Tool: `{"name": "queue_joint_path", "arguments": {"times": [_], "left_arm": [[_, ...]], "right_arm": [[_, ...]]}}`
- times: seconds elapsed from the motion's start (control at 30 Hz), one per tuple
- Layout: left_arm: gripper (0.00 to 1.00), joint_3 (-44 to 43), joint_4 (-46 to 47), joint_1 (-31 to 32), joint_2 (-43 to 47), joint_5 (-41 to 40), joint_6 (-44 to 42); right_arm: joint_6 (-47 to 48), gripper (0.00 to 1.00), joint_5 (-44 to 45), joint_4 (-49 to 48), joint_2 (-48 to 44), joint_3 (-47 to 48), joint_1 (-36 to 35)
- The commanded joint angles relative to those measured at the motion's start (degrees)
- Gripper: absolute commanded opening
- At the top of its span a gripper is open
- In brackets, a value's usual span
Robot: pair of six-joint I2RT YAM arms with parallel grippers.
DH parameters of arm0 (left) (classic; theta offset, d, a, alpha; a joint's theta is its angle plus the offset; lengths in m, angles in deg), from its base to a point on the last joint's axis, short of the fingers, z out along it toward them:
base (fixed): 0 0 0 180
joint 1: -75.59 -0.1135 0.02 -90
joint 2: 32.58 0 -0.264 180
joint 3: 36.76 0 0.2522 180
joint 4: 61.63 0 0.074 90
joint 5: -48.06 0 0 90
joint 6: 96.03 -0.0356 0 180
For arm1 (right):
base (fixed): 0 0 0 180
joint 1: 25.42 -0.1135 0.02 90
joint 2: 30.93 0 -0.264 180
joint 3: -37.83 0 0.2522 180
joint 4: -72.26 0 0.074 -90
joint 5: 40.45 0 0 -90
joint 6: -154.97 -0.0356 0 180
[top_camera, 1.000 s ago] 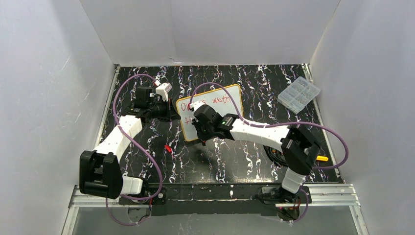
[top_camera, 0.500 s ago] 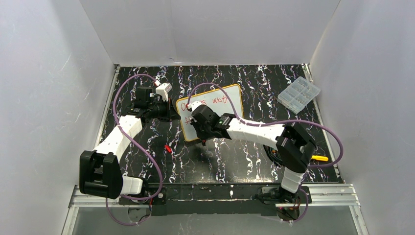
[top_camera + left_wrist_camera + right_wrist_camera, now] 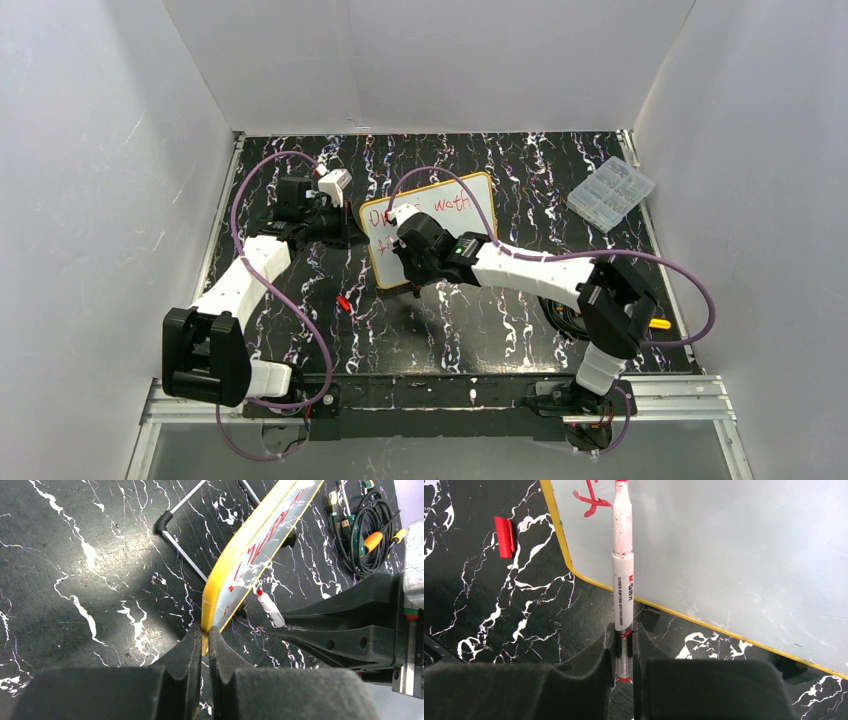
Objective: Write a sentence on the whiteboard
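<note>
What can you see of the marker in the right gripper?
The marker is a slim white pen with print on its barrel, a red-stained neck and a red tip, uncapped. The right gripper clamps its rear end, so it points straight out over the whiteboard, tip beside a red stroke; contact is unclear. A red cap lies on the table nearby.

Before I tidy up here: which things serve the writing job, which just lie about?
In use: yellow-framed white whiteboard, red handwritten sentence, white red-tipped marker, left pincer, right pincer.
Lying about: clear plastic compartment box, coiled black cables, small red marker cap.
</note>
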Motion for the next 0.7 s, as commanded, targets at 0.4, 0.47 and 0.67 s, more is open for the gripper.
{"name": "queue_joint_path", "arguments": {"times": [0.4, 0.47, 0.67], "left_arm": [[0.00, 0.00, -0.24, 0.22, 3.10, 1.44, -0.23], [0.00, 0.00, -0.24, 0.21, 3.10, 1.45, -0.30], [0.00, -0.02, -0.24, 0.22, 3.27, 1.43, -0.30]], "right_arm": [[-1.64, 0.01, 1.49, 1.60, 1.26, -0.52, 0.27], [-1.66, 0.01, 1.54, 1.93, 1.84, -0.08, 0.33], [-1.64, 0.01, 2.73, 2.65, 2.46, 1.02, 0.51]]}}
